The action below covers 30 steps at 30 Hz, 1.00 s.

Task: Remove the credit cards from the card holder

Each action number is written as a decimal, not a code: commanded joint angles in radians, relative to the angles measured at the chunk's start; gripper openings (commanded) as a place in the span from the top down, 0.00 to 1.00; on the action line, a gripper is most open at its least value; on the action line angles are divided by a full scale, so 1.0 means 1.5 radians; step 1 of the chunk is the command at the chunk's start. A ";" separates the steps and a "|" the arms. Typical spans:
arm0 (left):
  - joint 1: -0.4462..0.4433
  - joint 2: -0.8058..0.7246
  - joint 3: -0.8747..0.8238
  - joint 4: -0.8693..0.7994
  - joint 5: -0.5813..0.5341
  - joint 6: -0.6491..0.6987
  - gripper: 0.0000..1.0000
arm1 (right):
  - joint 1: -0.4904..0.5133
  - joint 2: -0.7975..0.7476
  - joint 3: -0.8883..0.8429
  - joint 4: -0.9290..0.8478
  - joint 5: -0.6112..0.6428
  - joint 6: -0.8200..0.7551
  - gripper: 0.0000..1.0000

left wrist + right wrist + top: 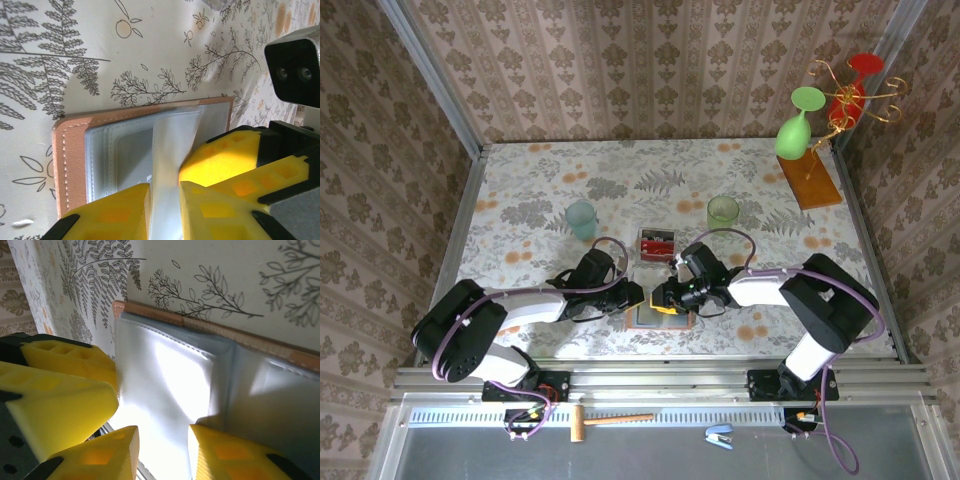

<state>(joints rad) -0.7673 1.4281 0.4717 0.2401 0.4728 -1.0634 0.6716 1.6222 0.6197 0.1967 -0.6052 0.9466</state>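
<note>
The card holder [645, 318] lies open and flat on the flower-patterned table [520, 180], near its front edge and between the two arms, tan leather rim outward and its clear sleeve pages facing up. Both grippers meet over it, tips almost touching each other. In the left wrist view the left gripper [164, 190] has its yellow fingers [115, 212] drawn close together, with one clear sleeve page rising off the holder and running straight through the narrow gap between them. The page shows in that gap, but they stand part open, not closed on it. In the right wrist view the right gripper [164, 440] stands with its fingers [230, 455] a narrow way apart over the same glossy sleeve; the plastic shows bright in the gap, but whether the pads pinch it or merely straddle it I cannot tell. Just beyond the holder, apart from both grippers, the red credit cards [660, 246] lie inside a small clear box [642, 240].
</note>
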 commanded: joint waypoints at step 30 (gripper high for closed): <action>-0.039 0.037 0.081 0.001 0.042 0.000 0.69 | -0.081 -0.234 0.012 -0.271 0.089 -0.085 0.67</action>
<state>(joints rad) -0.8139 1.4662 0.5636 0.2398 0.5209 -1.0630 0.5644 1.3090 0.6292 -0.1459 -0.5003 0.8490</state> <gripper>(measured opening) 0.307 0.333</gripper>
